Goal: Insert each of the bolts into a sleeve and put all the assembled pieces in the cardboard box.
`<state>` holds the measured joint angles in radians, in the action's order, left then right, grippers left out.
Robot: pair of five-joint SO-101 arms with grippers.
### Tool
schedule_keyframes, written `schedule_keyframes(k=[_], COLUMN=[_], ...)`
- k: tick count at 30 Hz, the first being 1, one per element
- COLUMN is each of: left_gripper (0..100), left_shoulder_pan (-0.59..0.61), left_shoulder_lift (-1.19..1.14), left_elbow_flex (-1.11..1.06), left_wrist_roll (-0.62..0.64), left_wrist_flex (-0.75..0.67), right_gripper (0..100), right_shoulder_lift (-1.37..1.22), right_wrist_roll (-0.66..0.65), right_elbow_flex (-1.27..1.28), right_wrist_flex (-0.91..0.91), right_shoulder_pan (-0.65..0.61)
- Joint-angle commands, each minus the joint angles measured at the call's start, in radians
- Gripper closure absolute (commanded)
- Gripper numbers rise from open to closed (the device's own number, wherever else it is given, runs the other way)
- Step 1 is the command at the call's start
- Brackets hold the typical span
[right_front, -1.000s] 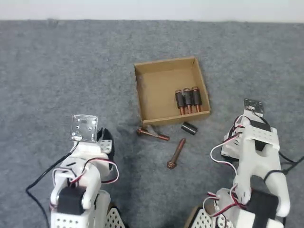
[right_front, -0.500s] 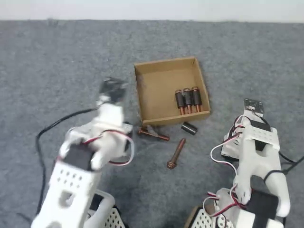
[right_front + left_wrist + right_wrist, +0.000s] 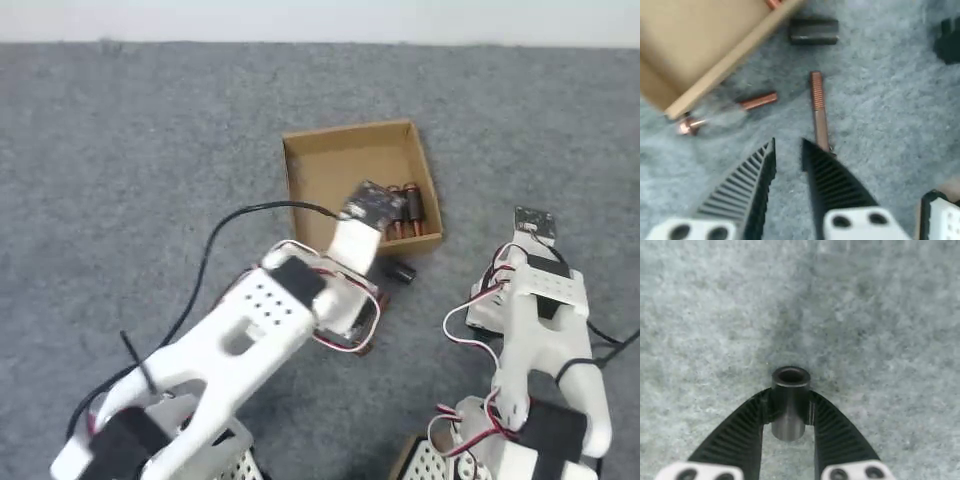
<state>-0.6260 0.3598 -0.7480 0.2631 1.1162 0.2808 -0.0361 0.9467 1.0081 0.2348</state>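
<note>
While three assembled pieces (image 3: 405, 208) lay in the box (image 3: 300, 170), upper centre, two bolts (image 3: 757, 101) sat loose on the tabletop (image 3: 150, 150), so roughly halfway. Left wrist view caught the left gripper (image 3: 788, 146) slightly spread over the nearer bolt (image 3: 818, 110), spare sleeve (image 3: 814, 31) beyond. Right wrist view had the right gripper (image 3: 790, 397) pinching a second sleeve (image 3: 790, 412) upright.

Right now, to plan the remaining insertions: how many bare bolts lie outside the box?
2. One bolt lies just ahead of the left gripper; the other bolt lies beside the cardboard box wall.
</note>
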Motion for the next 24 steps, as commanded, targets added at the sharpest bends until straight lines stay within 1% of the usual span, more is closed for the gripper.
schedule_keyframes(k=[1,3,9,13,20,24], left_gripper=[80,78,78,78,78,79], left_shoulder_pan=[-0.054,-0.066,-0.068,-0.066,-0.064,-0.063], left_shoulder_lift=[-0.083,-0.132,-0.281,-0.338,-0.425,-0.479], left_elbow_flex=[0.048,0.053,0.056,0.068,0.14,0.188], left_wrist_roll=[0.017,0.017,0.025,0.104,0.112,0.114], left_wrist_flex=[-0.072,-0.106,-0.238,-0.313,-0.321,-0.298], right_gripper=[99.2,99.2,99.2,99.2,99.2,99.2], right_shoulder_lift=[0.059,0.059,0.059,0.059,0.059,0.059], right_wrist_roll=[-0.012,-0.012,-0.012,-0.012,-0.012,-0.012], right_elbow_flex=[-0.005,-0.005,-0.005,-0.005,-0.005,-0.005], right_wrist_flex=[-0.013,-0.013,-0.008,-0.007,-0.005,-0.005], right_shoulder_pan=[0.016,0.016,0.015,0.015,0.013,0.013])
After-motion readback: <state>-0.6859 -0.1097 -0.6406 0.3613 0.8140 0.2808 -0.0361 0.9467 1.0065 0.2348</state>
